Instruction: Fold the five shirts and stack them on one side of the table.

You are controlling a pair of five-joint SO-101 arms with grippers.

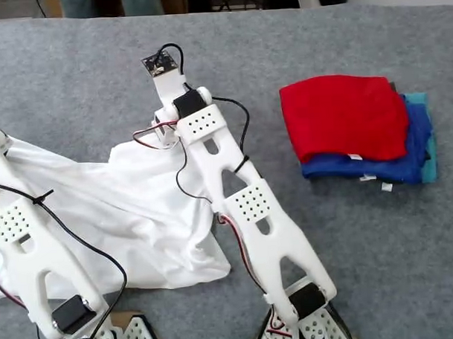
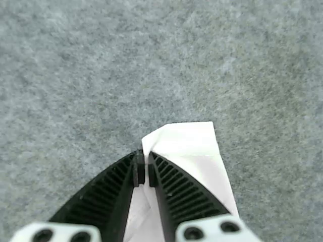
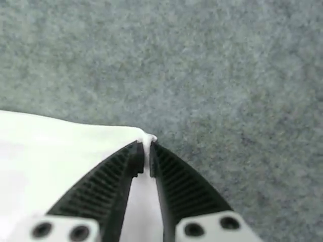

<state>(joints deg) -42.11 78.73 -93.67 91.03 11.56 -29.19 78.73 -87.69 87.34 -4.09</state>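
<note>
While the white shirt [image 1: 116, 210] lies rumpled and spread over the left part of the grey bench [image 1: 364, 269], both arms stretch across it to its far edge. The left gripper [image 2: 143, 174] has its fingers [image 2: 171, 186] pinching a folded corner of the white cloth, which pokes out past the tips over bare bench. The right gripper [image 3: 145, 159] likewise has its fingers nipped tight on the shirt's edge, with the cloth running off to one side. The arms' white links and black cables [image 1: 178, 182] lie above much of the shirt and hide parts of it. Well apart, on the right of the bench, a folded red shirt [image 1: 344, 117] sits on top of a blue shirt [image 1: 360, 166], with a teal shirt [image 1: 432, 151] showing at the stack's outer edge.
</note>
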